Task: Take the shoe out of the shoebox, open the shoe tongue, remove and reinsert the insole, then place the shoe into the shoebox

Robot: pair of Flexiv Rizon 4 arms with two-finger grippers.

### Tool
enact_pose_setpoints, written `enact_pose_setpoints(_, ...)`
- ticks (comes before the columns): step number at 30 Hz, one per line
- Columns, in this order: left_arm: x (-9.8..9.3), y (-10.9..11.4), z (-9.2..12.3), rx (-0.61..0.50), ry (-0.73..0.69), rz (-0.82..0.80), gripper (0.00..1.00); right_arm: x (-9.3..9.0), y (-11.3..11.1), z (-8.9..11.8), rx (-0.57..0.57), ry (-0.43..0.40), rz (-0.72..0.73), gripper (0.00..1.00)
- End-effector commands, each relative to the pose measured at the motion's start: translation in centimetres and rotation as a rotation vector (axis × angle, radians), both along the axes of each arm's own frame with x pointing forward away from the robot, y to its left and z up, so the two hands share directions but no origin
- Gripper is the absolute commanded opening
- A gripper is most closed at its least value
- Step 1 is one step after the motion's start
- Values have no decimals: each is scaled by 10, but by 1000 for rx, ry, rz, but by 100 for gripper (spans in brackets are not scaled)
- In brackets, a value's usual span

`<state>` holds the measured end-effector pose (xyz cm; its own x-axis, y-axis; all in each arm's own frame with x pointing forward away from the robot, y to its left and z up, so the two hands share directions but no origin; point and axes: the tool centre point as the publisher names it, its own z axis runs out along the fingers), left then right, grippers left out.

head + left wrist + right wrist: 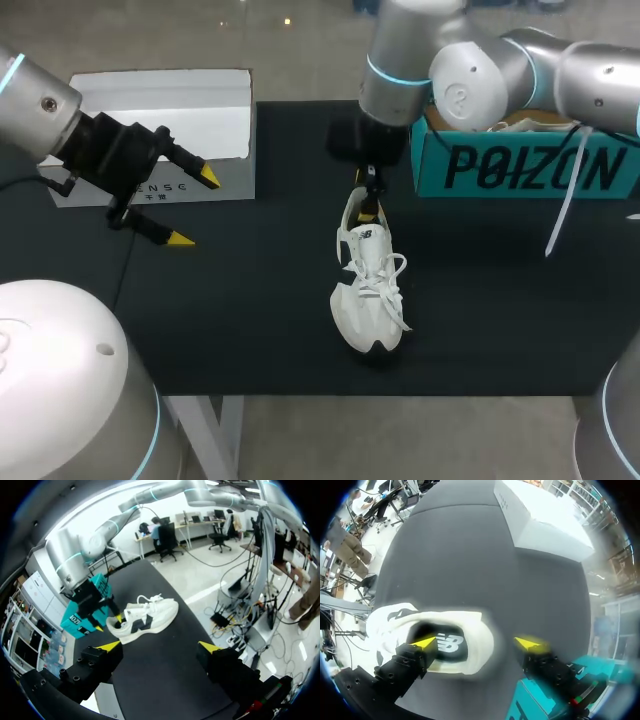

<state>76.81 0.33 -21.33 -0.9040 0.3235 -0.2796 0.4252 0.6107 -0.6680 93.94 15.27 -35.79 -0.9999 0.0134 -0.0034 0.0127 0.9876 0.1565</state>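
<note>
Shoe, seemingly light with a soft upper, stands on the bench near the teal shoebox; grasp its stiffer heel collar, where the right tool hangs spread.

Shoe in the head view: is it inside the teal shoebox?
No, the white shoe sits on the black table outside the teal shoebox, with the right gripper at its heel.

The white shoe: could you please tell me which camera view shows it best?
The head view: the whole shoe shows from above, laces and toe clear. The left wrist view gives its side profile, heel partly hidden by the right gripper. The right wrist view shows mostly the heel opening, close up.
</note>
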Motion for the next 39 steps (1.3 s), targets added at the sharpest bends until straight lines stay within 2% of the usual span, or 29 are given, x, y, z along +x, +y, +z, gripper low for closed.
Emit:
enact_pose_setpoints(1, 0, 0, 0, 3, 0, 0, 100, 5, 3, -6, -10, 5, -8, 100)
enact_pose_setpoints(3, 0, 0, 0, 3, 0, 0, 100, 6, 2, -6, -18, 2, -20, 100)
enact_pose_setpoints(4, 0, 0, 0, 3, 0, 0, 100, 6, 1, -6, -18, -1, -22, 95)
enact_pose_setpoints(5, 0, 0, 0, 3, 0, 0, 100, 6, 1, -6, -25, -5, -28, 44)
enact_pose_setpoints(7, 0, 0, 0, 3, 0, 0, 100, 6, -1, -6, -28, -9, -33, 0)
enact_pose_setpoints(21, 0, 0, 0, 3, 0, 0, 100, -3, 0, 5, -50, -30, -20, 0)
enact_pose_setpoints(28, 0, 0, 0, 3, 0, 0, 100, -10, 3, 20, -51, -63, 0, 0)
enact_pose_setpoints(33, 0, 0, 0, 3, 0, 0, 100, -7, -2, 57, -70, -110, -2, 0)
enact_pose_setpoints(39, 0, 0, 0, 3, 0, 0, 100, 11, -19, 128, -90, -174, -14, 0)
